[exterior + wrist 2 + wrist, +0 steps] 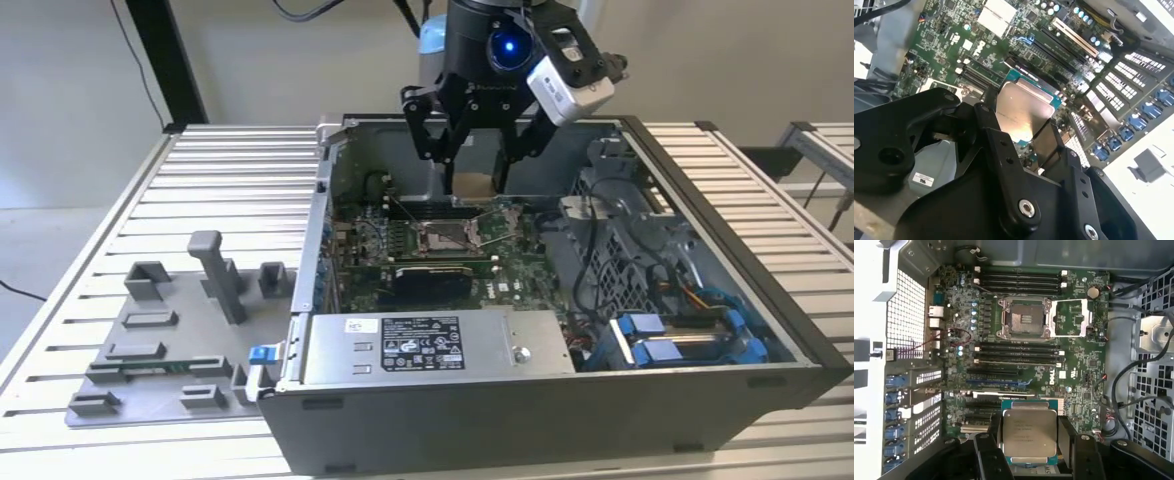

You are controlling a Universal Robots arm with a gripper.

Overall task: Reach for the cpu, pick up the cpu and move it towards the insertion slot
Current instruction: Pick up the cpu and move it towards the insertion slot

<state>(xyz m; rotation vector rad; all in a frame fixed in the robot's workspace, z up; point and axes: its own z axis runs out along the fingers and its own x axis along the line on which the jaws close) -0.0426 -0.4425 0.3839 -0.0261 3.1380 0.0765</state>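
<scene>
CPU (1030,436), small flat square chip with pale silver metal top, pinched between black gripper (1029,440) fingers (1004,150), off fixture, in air above green motherboard (1074,365) inside open grey computer case (534,420). Insertion slot (1023,317), square socket with shiny silver frame and darker centre, uncovered, retention frame flipped open beside it. CPU well apart from slot, over expansion-card slot area. Grey plastic fixture blocks (174,330) sit on slatted table just beside case.

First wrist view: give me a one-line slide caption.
Gripper holds the cpu above the motherboard, apart from the open insertion slot.
</scene>
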